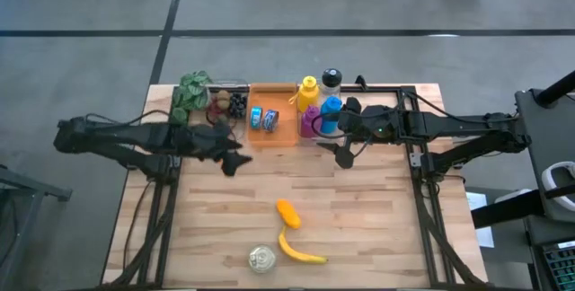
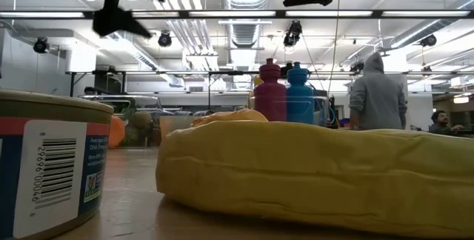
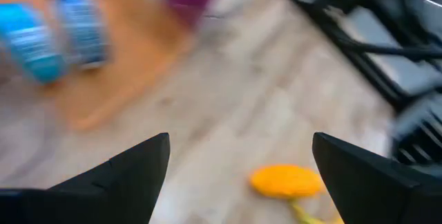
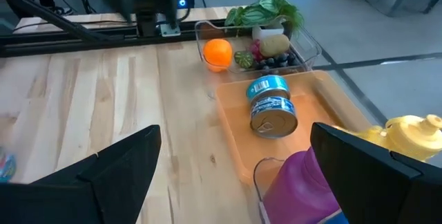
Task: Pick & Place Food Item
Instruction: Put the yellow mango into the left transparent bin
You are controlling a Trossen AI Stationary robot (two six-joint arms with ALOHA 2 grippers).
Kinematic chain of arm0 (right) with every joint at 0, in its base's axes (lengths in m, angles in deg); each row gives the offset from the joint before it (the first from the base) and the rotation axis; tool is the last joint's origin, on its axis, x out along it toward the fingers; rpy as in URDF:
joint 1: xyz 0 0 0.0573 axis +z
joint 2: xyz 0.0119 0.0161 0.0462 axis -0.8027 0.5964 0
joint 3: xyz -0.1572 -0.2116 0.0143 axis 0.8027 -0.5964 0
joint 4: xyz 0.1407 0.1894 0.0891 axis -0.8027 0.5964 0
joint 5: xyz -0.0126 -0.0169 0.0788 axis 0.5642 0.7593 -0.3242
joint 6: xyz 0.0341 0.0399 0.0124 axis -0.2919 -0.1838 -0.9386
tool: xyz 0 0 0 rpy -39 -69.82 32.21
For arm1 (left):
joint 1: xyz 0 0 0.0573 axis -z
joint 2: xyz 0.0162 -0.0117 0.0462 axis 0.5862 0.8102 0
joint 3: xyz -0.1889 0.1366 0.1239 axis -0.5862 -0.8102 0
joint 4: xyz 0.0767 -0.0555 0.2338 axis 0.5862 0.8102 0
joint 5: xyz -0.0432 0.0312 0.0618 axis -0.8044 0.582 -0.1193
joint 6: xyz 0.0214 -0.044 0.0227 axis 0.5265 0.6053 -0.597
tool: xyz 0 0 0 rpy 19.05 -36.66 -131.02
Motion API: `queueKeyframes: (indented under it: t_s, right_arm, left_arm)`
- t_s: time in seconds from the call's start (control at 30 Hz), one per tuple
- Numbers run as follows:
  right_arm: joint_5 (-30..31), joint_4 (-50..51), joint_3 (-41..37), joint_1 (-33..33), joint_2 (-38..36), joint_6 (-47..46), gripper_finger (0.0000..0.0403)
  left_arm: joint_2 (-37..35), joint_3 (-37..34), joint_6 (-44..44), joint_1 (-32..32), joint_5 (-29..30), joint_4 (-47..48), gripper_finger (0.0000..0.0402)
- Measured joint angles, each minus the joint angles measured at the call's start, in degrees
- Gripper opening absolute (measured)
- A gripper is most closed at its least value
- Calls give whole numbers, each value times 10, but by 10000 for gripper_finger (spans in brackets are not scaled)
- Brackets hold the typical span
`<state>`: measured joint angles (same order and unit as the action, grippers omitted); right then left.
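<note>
From above, the left tool (image 1: 232, 158) hangs spread wide near the orange tray (image 1: 286, 136), while the right tool (image 1: 346, 152), equally wide, waits beside the bottles (image 1: 325, 107). The loose food, an orange piece (image 1: 287, 213) and a banana (image 1: 296, 250), lies close together toward the near edge of the worktop (image 1: 386, 228), next to a can (image 1: 261, 259). The pick likely calls for the left tool to travel out over the orange piece and descend squarely astride it.

At worktop height, the banana (image 2: 318, 170) fills the frame; the can (image 2: 48, 162) shows a barcode with small digits and fine print too small to read.

The left wrist view finds the orange piece (image 3: 286, 181) ahead between wide fingers (image 3: 117, 179).

The right wrist view shows two cans (image 4: 271, 106) in the tray, labels unreadable.
</note>
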<state>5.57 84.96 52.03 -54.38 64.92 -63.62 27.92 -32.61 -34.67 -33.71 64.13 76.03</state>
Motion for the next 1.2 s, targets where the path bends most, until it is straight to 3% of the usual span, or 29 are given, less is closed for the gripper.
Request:
queueKeyframes:
  t_s: [0.27, 0.57, 0.83, 1.2]
  right_arm:
    - [-93, 34, -3, 7, 0, -24, 370]
    - [-102, 105, -4, 69, 0, -28, 370]
    - [-98, 117, -4, 121, 0, -85, 370]
    - [-96, 116, -4, 125, 0, -149, 370]
  left_arm:
    - [66, 0, -116, 119, 13, -179, 352]
    - [151, 0, -180, 157, 10, -256, 349]
    - [200, 0, -255, 157, -82, -259, 347]
    - [234, -1, -423, 146, -185, -260, 346]
